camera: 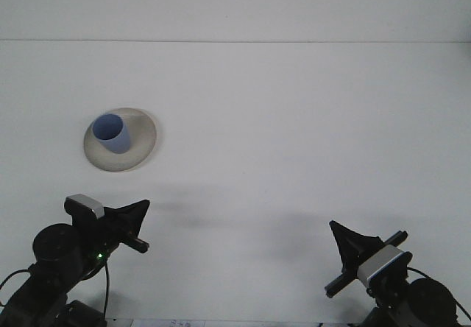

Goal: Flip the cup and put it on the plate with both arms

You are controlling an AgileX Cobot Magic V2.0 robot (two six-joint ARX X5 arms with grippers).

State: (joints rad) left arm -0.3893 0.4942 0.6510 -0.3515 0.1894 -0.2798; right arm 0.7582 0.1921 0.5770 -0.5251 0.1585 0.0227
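Since the cup (110,133) sits mouth-up on the plate (141,149), the job looks done; both pincers, left (140,215) and right (343,240), are clenched, holding nothing.

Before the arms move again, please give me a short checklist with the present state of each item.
1. Cup on plate: ok.
2. Cup mouth up: ok.
3. Left gripper shut, holding nothing: ok.
4. Right gripper shut, holding nothing: ok.
5. Both grippers apart from the cup and plate: ok.
6. Cup centred on the plate: ok, it stands near the middle.
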